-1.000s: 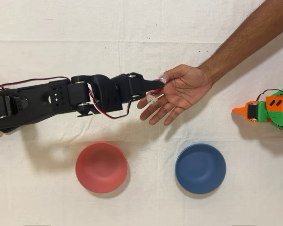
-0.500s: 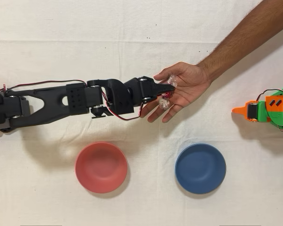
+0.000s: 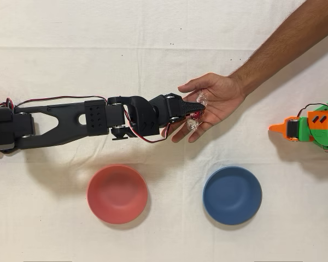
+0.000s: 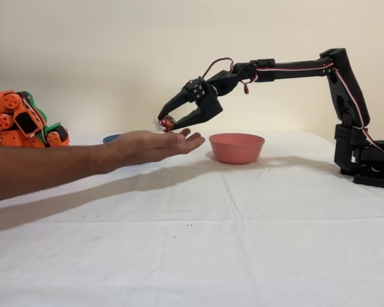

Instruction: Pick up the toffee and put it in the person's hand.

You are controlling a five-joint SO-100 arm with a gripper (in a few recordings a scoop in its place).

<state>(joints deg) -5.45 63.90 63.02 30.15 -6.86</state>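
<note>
Overhead view, left to right. Black arm (image 3: 71,117) stretched from the left edge across the white tablecloth (image 3: 164,229). Gripper (image 3: 194,111) at its tip, over the person's hand (image 3: 213,103), fingers parted, with the toffee (image 3: 195,114) between the tips; whether the tips press on the wrapper cannot be told. Toffee just above the base of the fingers, clear twisted ends at either side. Hand palm-up, fingers spread, forearm (image 3: 287,46) entering from the upper right corner. Red bowl (image 3: 117,194) below the arm, blue bowl (image 3: 232,195) below the hand, the two well apart. Idle orange arm (image 3: 311,126) at the right edge.

Fixed view, left to right. Forearm from the left edge, palm (image 4: 150,142) raised above the cloth. Toffee (image 4: 166,123) just over the palm, between the spread black fingertips (image 4: 161,114). Red bowl (image 4: 237,147) behind the fingertips of the hand. Arm base (image 4: 368,163) at the right.
</note>
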